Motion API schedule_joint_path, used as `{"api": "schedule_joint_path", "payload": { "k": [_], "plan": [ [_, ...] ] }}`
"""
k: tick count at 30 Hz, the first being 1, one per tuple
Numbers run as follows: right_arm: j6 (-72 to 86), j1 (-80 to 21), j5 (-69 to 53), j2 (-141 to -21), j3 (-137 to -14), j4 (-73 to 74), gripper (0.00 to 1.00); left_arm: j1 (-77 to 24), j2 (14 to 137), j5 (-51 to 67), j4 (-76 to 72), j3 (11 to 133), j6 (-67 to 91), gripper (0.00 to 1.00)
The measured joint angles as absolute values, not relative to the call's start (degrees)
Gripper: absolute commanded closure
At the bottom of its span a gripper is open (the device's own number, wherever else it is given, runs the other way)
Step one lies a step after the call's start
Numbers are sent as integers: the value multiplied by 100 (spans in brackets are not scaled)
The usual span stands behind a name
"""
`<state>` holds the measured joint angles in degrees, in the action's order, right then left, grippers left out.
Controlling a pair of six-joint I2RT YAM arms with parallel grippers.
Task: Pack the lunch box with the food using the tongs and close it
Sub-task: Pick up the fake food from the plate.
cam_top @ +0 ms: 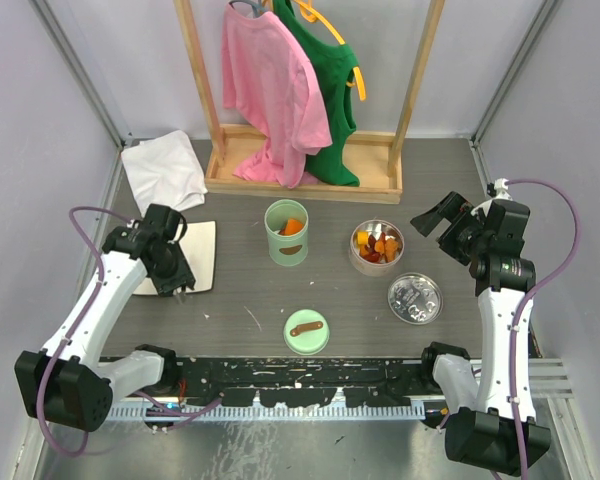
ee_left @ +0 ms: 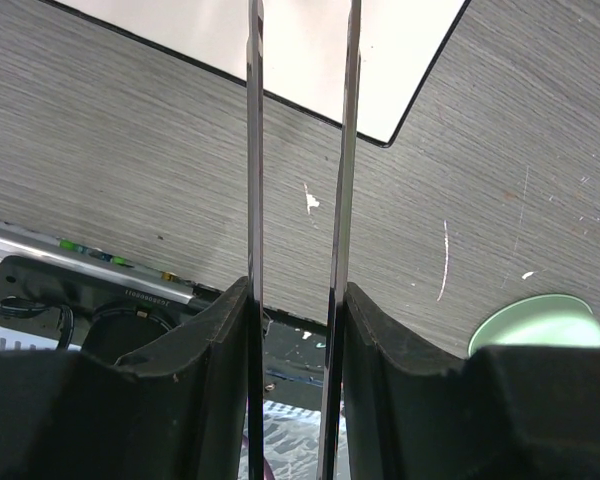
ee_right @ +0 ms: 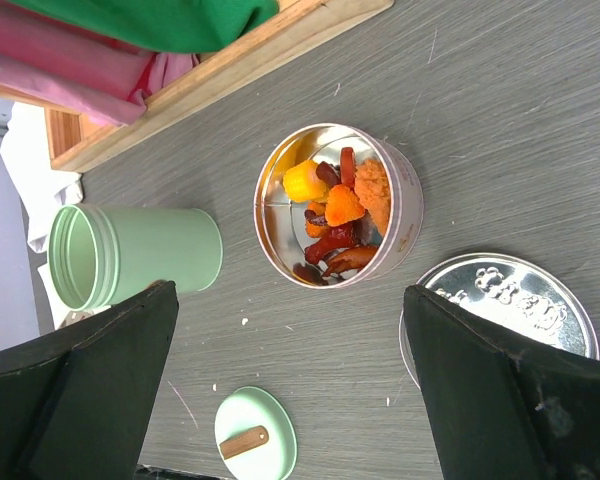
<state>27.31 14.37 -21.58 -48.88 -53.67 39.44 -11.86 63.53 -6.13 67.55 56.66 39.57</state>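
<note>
My left gripper point(ee_left: 298, 330) is shut on the tongs point(ee_left: 254, 160), one thin metal arm against each finger, with a gap between the arms. The tongs' arms run out over a white board point(ee_left: 320, 50). From above, the left gripper point(cam_top: 177, 280) hangs at that board's near edge. The green lunch box point(cam_top: 286, 240) stands open mid-table, an orange piece point(cam_top: 292, 227) inside. The food point(ee_right: 335, 205) lies heaped in a round metal tin point(cam_top: 364, 265). My right gripper point(cam_top: 432, 218) hovers open to the right of the tin, holding nothing. The green lid point(cam_top: 306, 331) lies flat near the front.
The tin's metal lid point(cam_top: 415, 298) lies right of the green lid. A wooden rack point(cam_top: 300, 180) with pink and green shirts stands at the back, with a white cloth point(cam_top: 162, 170) to its left. White walls close both sides.
</note>
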Motion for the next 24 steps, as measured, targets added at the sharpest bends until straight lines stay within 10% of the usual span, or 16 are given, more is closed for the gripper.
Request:
{"api": "schedule_joint_path", "payload": {
  "k": [24],
  "plan": [
    [2727, 1437, -2156, -4886, -5367, 3944, 0, -1186, 6348, -16, 6630, 5747, 3828, 77]
  ]
}}
